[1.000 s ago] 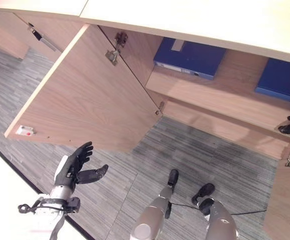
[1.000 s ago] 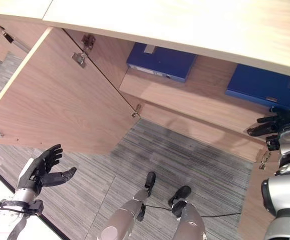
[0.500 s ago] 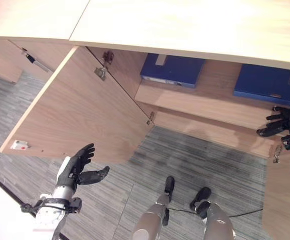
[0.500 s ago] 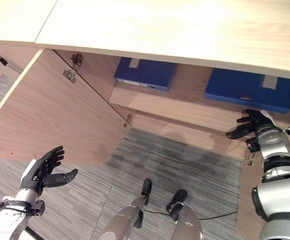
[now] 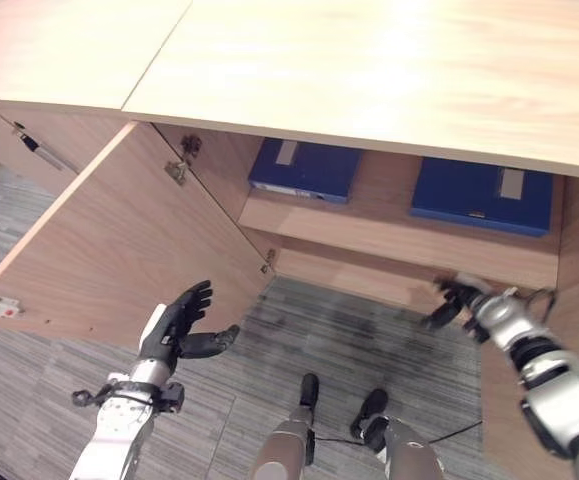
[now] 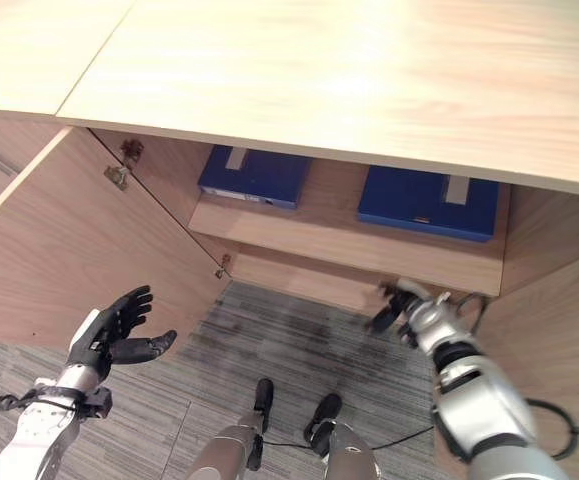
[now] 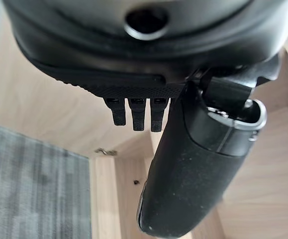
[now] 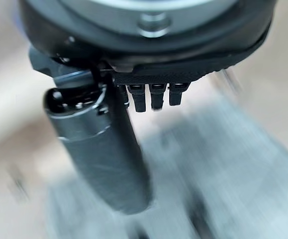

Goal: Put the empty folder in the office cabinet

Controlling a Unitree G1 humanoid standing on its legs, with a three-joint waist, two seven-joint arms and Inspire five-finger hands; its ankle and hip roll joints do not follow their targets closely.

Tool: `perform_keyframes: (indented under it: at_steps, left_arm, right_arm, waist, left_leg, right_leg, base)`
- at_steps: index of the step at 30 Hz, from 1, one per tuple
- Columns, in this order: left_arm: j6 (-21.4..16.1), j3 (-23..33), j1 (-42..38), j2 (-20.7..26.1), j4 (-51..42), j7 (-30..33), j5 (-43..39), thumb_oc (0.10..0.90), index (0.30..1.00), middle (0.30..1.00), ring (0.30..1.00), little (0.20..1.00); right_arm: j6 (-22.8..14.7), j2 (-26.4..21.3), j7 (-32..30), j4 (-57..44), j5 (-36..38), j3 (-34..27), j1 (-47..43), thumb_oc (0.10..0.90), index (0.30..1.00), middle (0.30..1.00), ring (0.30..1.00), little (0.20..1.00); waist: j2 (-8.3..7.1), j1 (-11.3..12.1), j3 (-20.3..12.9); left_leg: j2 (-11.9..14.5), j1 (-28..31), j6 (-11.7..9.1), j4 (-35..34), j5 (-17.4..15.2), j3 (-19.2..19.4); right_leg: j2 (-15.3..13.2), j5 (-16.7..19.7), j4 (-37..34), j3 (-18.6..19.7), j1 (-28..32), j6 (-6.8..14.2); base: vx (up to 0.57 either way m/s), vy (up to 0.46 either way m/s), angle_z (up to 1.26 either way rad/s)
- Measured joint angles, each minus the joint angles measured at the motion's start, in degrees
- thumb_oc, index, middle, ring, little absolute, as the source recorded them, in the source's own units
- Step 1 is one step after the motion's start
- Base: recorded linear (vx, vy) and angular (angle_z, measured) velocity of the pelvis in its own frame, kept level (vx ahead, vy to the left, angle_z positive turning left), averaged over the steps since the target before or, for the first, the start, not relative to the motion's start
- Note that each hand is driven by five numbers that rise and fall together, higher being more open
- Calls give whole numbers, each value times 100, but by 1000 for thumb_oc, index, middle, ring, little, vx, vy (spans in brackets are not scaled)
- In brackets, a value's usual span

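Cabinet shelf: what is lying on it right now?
Two blue folders lie flat on the shelf: one on the left, one on the right. The cabinet top hides the shelf's back.

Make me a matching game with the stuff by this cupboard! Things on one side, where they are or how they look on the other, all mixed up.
Things
1. left hand
2. right hand
3. two blue folders
4. left cabinet door

Places or states
A. lying flat on the cabinet shelf
B. swung wide open
C. open, held out in front of the open door
D. open, low down, just below the shelf's front edge

Pairs: 1-C, 2-D, 3-A, 4-B
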Motion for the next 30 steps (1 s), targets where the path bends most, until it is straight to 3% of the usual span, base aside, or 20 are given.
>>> perform_keyframes:
  at_steps: [3, 5, 7, 8, 11, 13, 16, 19, 20, 24, 27, 30]
  left_arm:
    - [73, 77, 65, -9, 69, -30, 14, 800, 900, 900, 900, 900]
    - [138, 146, 77, -15, 153, -31, 18, 800, 900, 900, 900, 900]
    - [244, 313, 45, -84, 295, -33, 30, 800, 900, 900, 900, 900]
    - [244, 454, 10, -218, 273, -27, 26, 800, 900, 900, 900, 900]
    - [239, 490, 1, -248, 265, 44, 25, 800, 900, 900, 900, 900]
    - [236, 486, -24, -371, 303, 245, 128, 800, 900, 900, 900, 900]
    - [227, 363, -85, -565, 647, 522, 247, 800, 900, 900, 900, 900]
    - [221, 315, -160, -715, 805, 590, 279, 800, 900, 900, 900, 900]
    - [204, 287, -189, -761, 1003, 601, 289, 800, 900, 900, 900, 900]
    - [230, 106, -211, -816, 1959, 583, 351, 800, 900, 900, 900, 900]
    - [215, -78, -318, -970, 2878, 541, 349, 800, 900, 900, 900, 900]
    - [342, -194, -267, -1224, 3540, 489, 344, 800, 900, 900, 900, 900]
  right_arm:
    - [150, 600, 415, -96, 2, 159, 1120, 800, 900, 900, 900, 900]
    - [136, 720, 355, -164, 11, 106, 1376, 800, 900, 900, 900, 900]
    - [108, 747, 318, -455, 13, -42, 1453, 800, 900, 900, 900, 900]
    - [42, 790, 125, -541, 54, -514, 1529, 800, 900, 900, 900, 900]
    - [-182, 814, -612, -587, 386, -1562, 1662, 800, 900, 900, 900, 900]
    - [-491, 896, -1458, -1008, 860, -2912, 2033, 800, 900, 900, 900, 900]
    - [-732, 999, -2092, -1027, 1753, -3615, 2604, 800, 900, 900, 900, 900]
    - [-711, 1065, -2189, -587, 2320, -3585, 3280, 800, 900, 900, 900, 900]
    - [-764, 1177, -2173, -337, 2473, -3821, 3481, 800, 900, 900, 900, 900]
    - [-642, 1249, -2168, 13, 3057, -4131, 4053, 800, 900, 900, 900, 900]
    - [-671, 1204, -2205, -10, 3168, -4237, 4404, 800, 900, 900, 900, 900]
    - [-674, 1135, -2260, -30, 3173, -4379, 4465, 800, 900, 900, 900, 900]
  waist:
    - [7, 5, 50]
    - [-46, -35, 86]
    - [-156, -229, 124]
    - [-269, -311, 117]
    - [-468, -459, -13]
    - [-479, -571, -83]
    - [-458, -794, -470]
    - [-527, -1070, -765]
    - [-540, -1173, -824]
    - [-555, -1484, -1068]
    - [-679, -1792, -1163]
    - [-722, -1919, -1198]
  left_leg:
    - [-13, 181, 83, -35, -59, 271]
    - [7, 345, 103, -62, -96, 420]
    - [28, 688, 147, -125, -200, 667]
    - [25, 881, 251, -162, -277, 798]
    - [-4, 1066, 302, -189, -402, 1117]
    - [-106, 1288, 409, -369, -413, 1333]
    - [-209, 1591, 547, -548, -401, 1636]
    - [-311, 1755, 591, -545, -534, 1803]
    - [-337, 1855, 612, -545, -566, 1889]
    - [-351, 1987, 680, -571, -732, 2392]
    - [-374, 2037, 629, -581, -839, 2667]
    - [-333, 2067, 680, -582, -933, 3021]
  right_leg:
    - [60, 240, -176, 216, 126, -110]
    - [125, 292, -327, 405, 232, -8]
    - [232, 454, -659, 611, 569, 188]
    - [302, 557, -819, 823, 740, 306]
    - [308, 671, -946, 1166, 797, 468]
    - [306, 876, -1157, 1432, 912, 516]
    - [309, 1183, -1643, 1663, 1258, 537]
    - [328, 1389, -1911, 1813, 1423, 507]
    - [323, 1412, -1930, 1914, 1494, 515]
    - [288, 1492, -2099, 2287, 1523, 713]
    - [262, 1563, -2135, 2339, 1415, 777]
    - [282, 1573, -2094, 2444, 1355, 795]
  base:
    - [-28, 169, -35]
    - [43, 138, -63]
    - [48, 237, -64]
    - [22, 164, -45]
    - [12, 250, -57]
    - [50, 218, -52]
    - [29, 155, -49]
    - [13, 105, -32]
    - [-8, 86, -42]
    - [-10, 53, -64]
    - [-6, 64, -56]
    - [14, 52, -66]
